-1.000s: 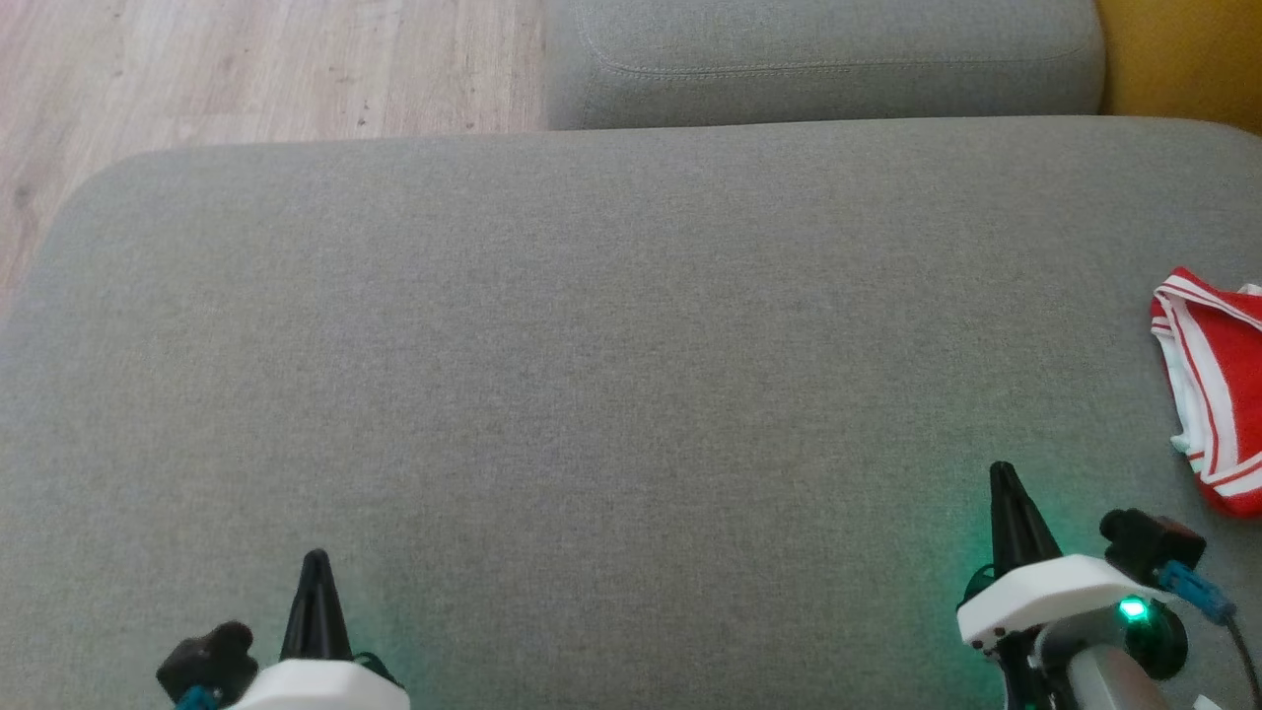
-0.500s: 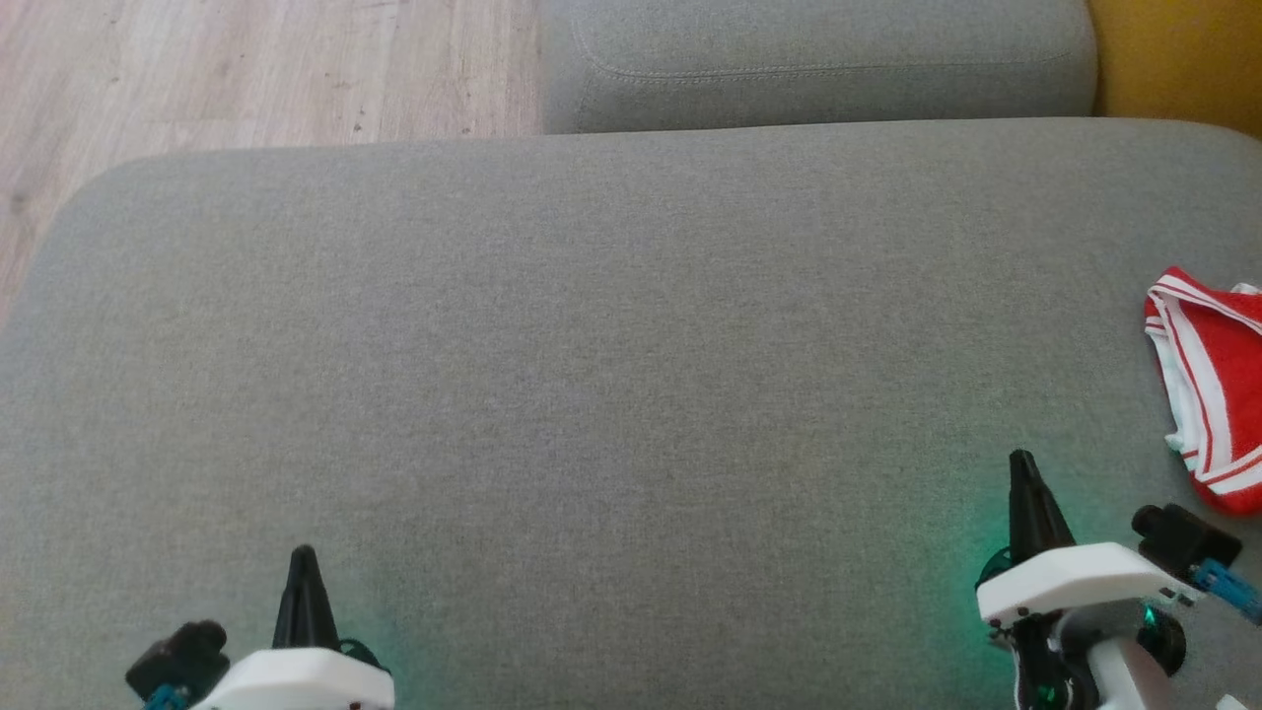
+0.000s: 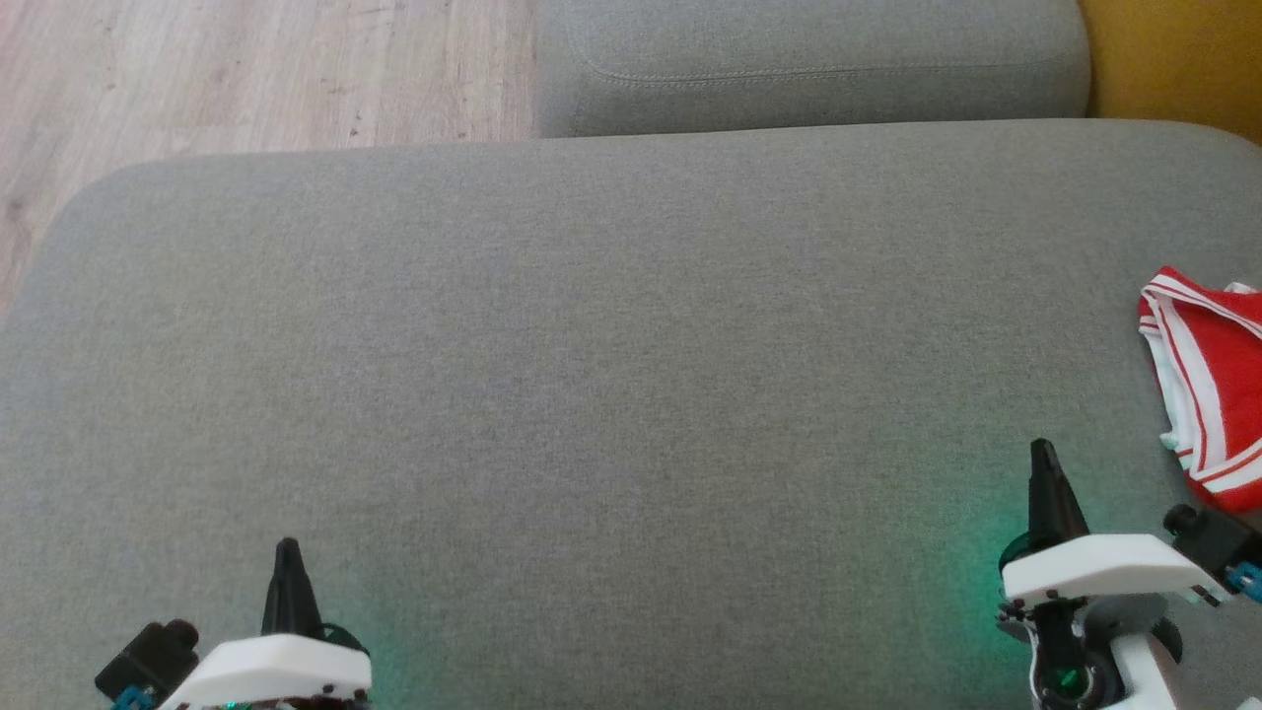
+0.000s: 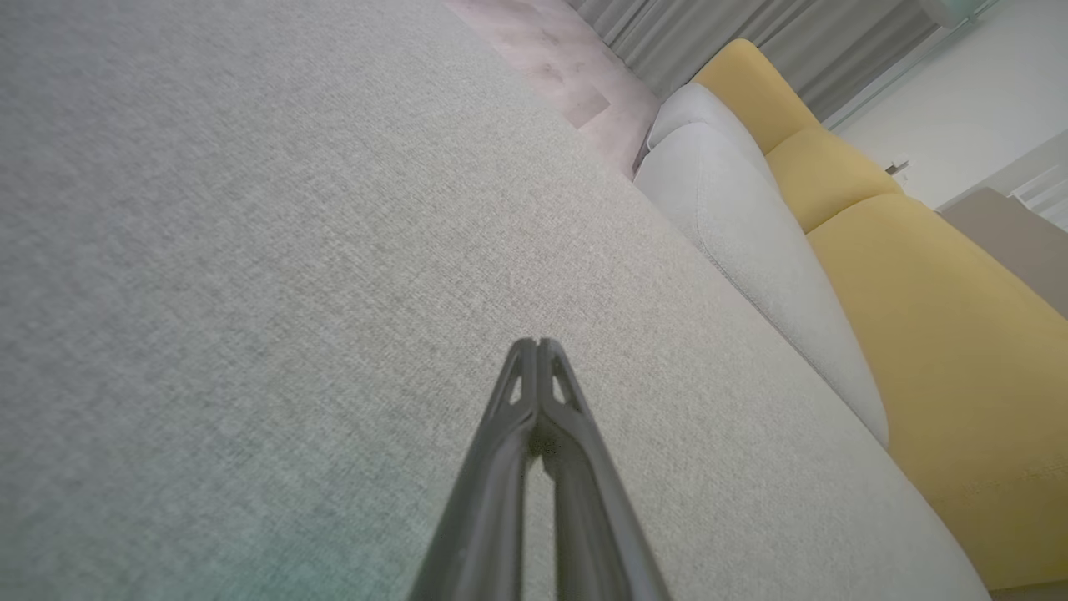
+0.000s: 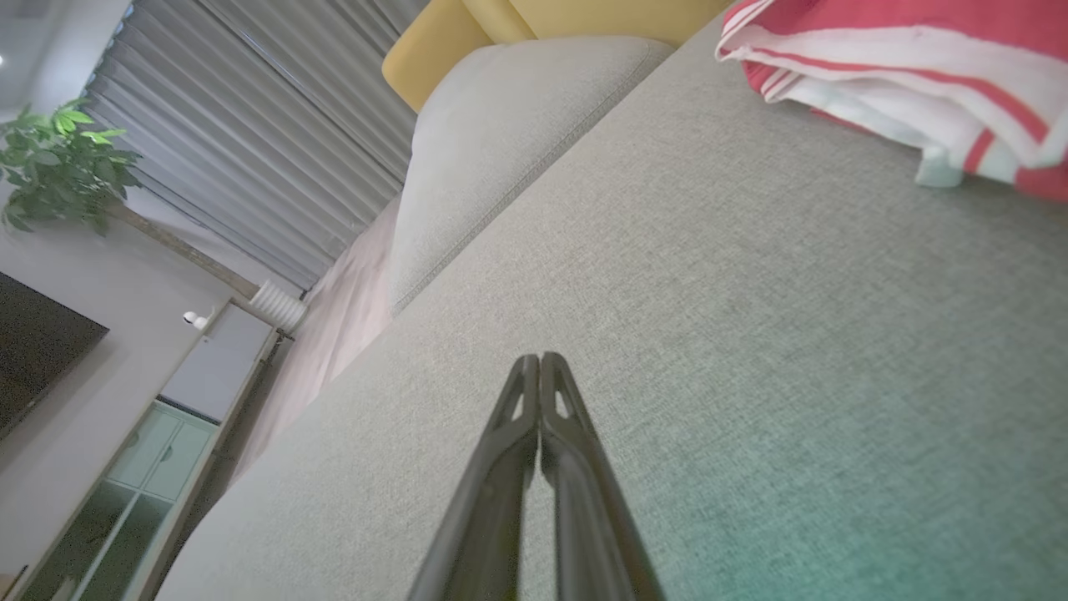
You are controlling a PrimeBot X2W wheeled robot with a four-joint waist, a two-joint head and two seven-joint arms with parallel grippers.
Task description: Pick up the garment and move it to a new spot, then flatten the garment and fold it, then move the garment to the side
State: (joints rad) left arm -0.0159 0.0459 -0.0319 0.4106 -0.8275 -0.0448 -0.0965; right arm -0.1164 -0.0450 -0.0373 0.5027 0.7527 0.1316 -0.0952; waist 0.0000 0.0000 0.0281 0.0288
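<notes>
Red-and-white T-shirt (image 3: 1208, 394) lies bunched at the right side of a grey sofa cushion (image 3: 611, 345), near the right gripper (image 3: 1041, 456); it and the left gripper (image 3: 287, 550) both have fingers pressed together, so a reach without opening would probably just shove the heap away.

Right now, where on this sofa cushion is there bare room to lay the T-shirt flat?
The seat cushion is bare from its left edge by the wood floor across to the right gripper, and up to the far cushion. Crowded at the right edge, where the bunched T-shirt lies.
</notes>
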